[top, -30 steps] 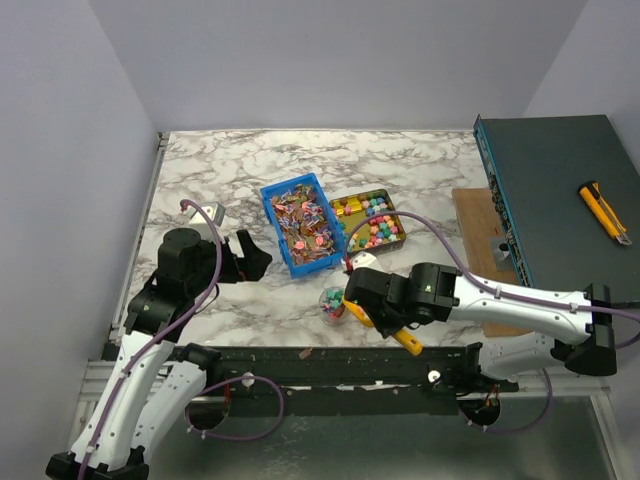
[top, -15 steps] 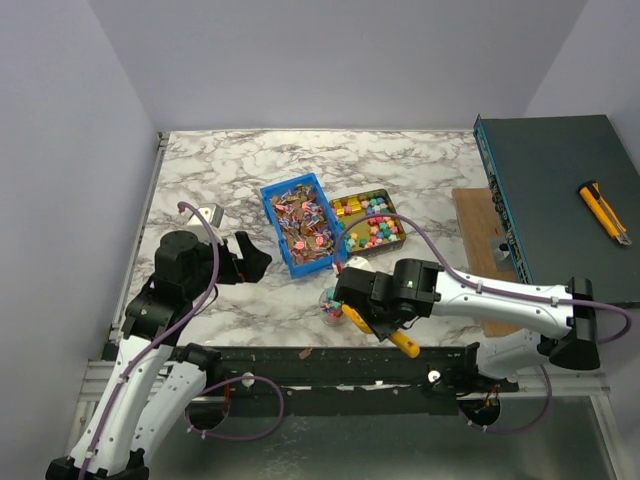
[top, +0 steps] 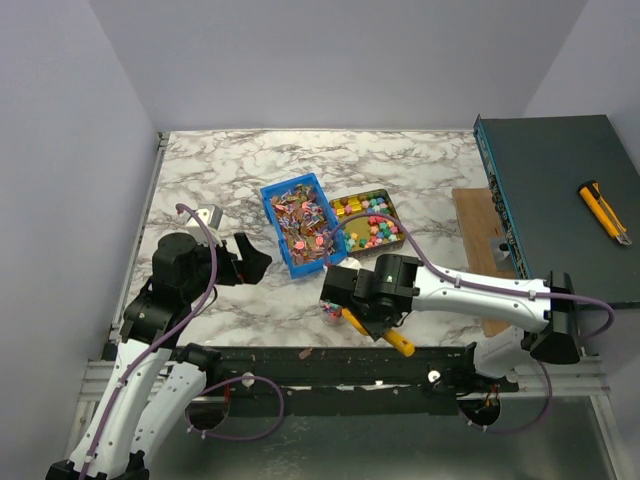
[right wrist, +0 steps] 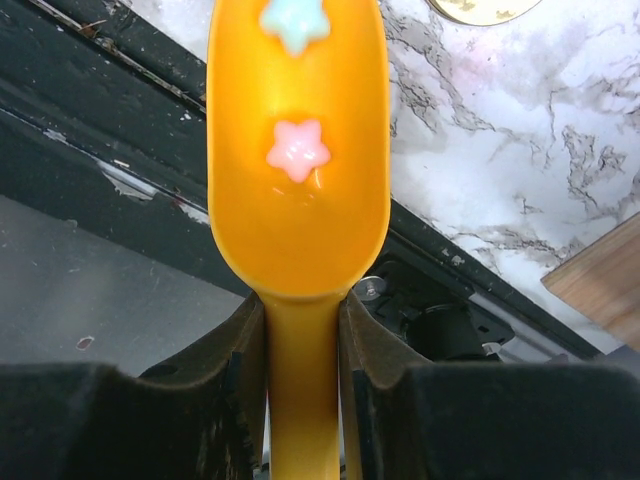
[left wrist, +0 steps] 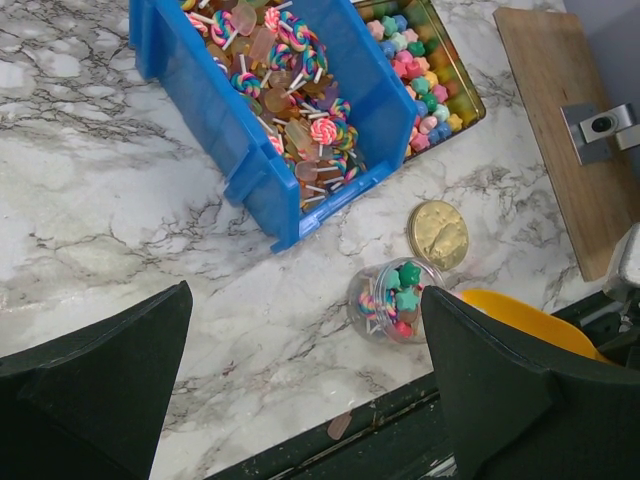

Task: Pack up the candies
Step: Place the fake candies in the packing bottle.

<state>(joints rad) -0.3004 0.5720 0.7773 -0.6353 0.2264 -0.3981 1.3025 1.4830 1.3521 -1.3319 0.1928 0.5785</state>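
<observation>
A blue bin [top: 300,225] holds small lollipops. A gold tin [top: 386,237] beside it holds chunky pink, yellow, green and blue candies [left wrist: 415,55]. A small clear jar [top: 330,305] with several candies in it stands near the table's front edge, also in the left wrist view [left wrist: 395,300]. The round gold lid [left wrist: 438,233] lies just behind it. My right gripper [right wrist: 300,330] is shut on the handle of the yellow-orange scoop [right wrist: 298,150], which carries a pink star and a pale blue star right beside the jar. My left gripper [left wrist: 305,295] is open and empty, left of the jar.
A wooden board [top: 478,255] and a dark green box [top: 560,200] with a utility knife [top: 604,212] lie at the right. My left wrist camera is at the left. A black rail [top: 300,365] runs along the front edge, with one brown candy [left wrist: 340,427] on it.
My right arm has moved slightly left, turning the scoop a little. My left arm has barely moved.
</observation>
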